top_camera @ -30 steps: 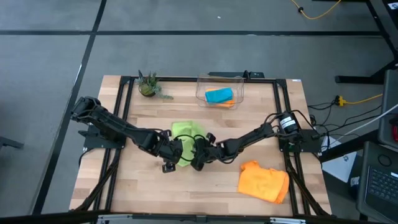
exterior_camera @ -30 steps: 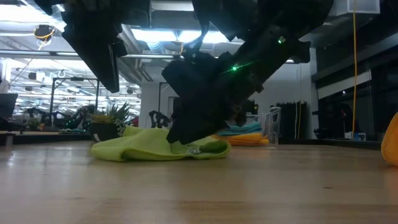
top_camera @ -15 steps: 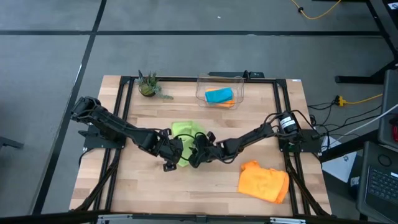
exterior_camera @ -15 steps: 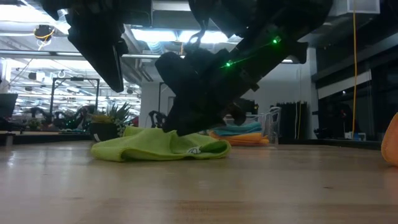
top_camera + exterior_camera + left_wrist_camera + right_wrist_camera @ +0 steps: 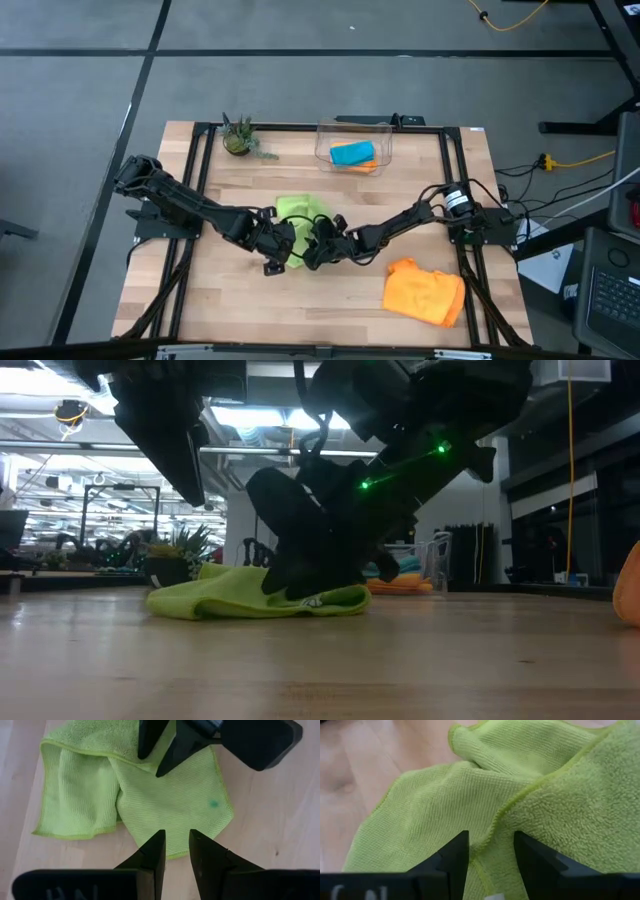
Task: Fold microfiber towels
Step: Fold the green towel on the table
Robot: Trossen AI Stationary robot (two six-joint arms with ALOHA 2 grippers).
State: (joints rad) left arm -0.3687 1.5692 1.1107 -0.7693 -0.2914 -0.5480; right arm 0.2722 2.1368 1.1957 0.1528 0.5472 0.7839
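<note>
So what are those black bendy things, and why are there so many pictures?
They are two robot arms with pinching fingers. One camera looks down from above, one sits at table height, and one rides on each wrist. The left gripper and the right gripper meet over a crumpled lime green towel, fingers a little apart, gripping nothing yet. An orange towel waits on the wooden table. A clear bin holds a blue towel, beside a small plant.

Lime towel [image 5: 296,210] perhaps half under arms
</note>
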